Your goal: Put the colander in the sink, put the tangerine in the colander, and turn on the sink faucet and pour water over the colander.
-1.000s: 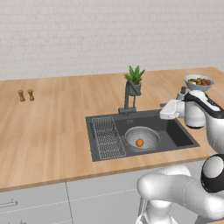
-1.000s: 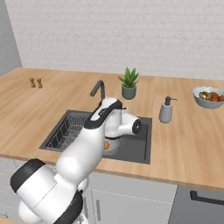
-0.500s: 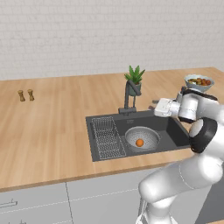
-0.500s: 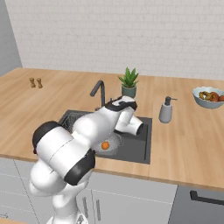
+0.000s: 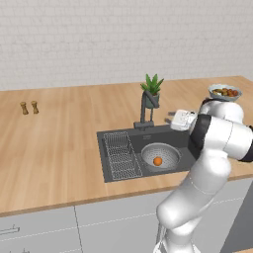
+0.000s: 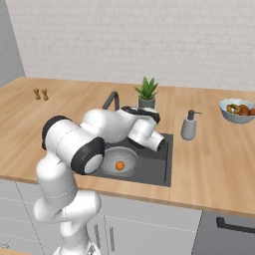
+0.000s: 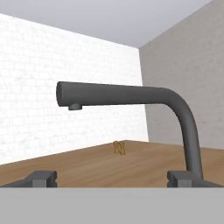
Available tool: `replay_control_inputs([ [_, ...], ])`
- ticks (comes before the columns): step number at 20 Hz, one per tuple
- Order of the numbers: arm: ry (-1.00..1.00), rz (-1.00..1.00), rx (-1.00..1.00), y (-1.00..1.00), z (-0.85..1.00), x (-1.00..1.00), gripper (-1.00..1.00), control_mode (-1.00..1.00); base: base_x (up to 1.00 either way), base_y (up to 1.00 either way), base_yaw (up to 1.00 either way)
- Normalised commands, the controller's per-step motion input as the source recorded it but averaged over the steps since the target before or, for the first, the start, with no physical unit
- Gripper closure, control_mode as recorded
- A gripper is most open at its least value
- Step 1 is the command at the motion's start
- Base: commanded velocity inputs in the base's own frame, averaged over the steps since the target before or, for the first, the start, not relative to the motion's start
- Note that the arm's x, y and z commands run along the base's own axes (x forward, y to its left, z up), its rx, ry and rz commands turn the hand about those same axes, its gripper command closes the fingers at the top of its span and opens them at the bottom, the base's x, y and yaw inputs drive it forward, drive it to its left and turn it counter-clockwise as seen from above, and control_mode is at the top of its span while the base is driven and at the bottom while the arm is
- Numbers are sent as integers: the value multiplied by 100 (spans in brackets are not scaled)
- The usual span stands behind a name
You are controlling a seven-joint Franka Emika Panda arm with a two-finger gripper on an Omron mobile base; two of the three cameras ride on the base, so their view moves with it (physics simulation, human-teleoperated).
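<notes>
The dark sink [image 5: 184, 154] holds the grey perforated colander [image 5: 161, 155], and the orange tangerine [image 5: 157, 161] lies inside it. In the right base view the tangerine [image 6: 119, 165] sits in the colander [image 6: 127, 160] just below my arm. The dark sink faucet [image 5: 145, 111] stands at the basin's back edge. My gripper [image 5: 177, 120] hovers over the sink's right rear, right of the faucet and apart from it. In the hand view the gripper [image 7: 113, 179] is open and empty, and the faucet [image 7: 131, 95] spout crosses ahead of the fingertips [image 7: 41, 178].
A wire rack [image 5: 121, 155] fills the sink's left part. A potted plant [image 5: 152, 91] stands behind the faucet. A soap dispenser [image 6: 188, 125] and a fruit bowl [image 6: 238, 110] sit to the right on the counter. Two small shakers [image 5: 28, 107] stand far left.
My hand has moved left over the sink toward the faucet while the arm's elbow swung round. The jaws stayed open. Colander and tangerine have not moved.
</notes>
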Motion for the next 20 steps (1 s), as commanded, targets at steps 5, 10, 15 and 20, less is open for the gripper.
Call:
replay_control_inputs([
  [5,0,-2,0,8,-5,33,-100,-100,0,0,0],
  [10,0,-1,-1,3,-11,35,-100,-100,0,0,0],
  [15,0,0,-5,6,-6,38,-100,-100,0,0,0],
  [20,0,0,-7,16,-8,20,-100,-100,0,0,0],
])
